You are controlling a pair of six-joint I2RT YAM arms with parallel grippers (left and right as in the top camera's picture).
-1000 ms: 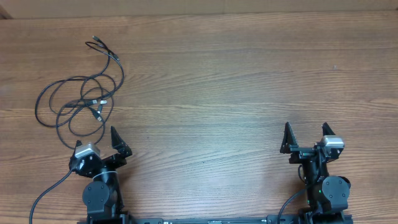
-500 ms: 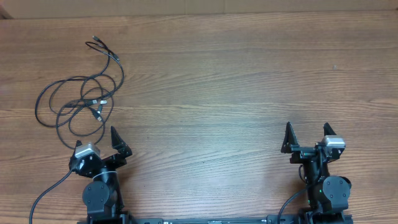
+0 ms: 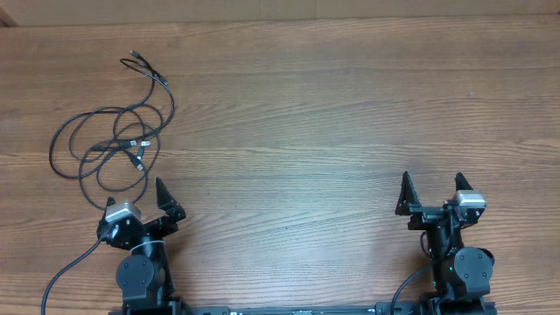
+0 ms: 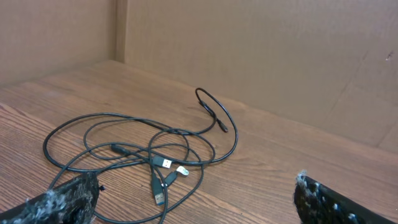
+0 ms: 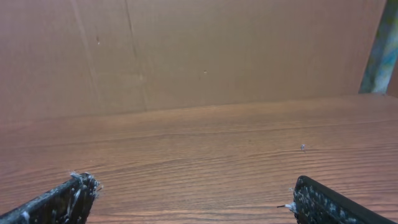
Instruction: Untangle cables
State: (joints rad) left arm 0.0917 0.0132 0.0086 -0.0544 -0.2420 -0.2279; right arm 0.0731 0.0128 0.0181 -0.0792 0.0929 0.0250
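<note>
Where cables (image 3: 131, 144) overlap, crossings unclear | left hand (image 4: 198, 183) spread | right hand (image 5: 193, 183) spread

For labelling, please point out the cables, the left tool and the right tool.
cables (image 3: 129, 143), overhead view, on the plug cluster.
left tool (image 4: 194, 178), left wrist view, midway between fingertips.
right tool (image 3: 430, 178), overhead view, midway between fingertips.

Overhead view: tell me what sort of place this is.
Probably a robotics test bench, not a home: a wooden table, a left arm and right arm standing at its edge, and plain brown panels walling it.
</note>
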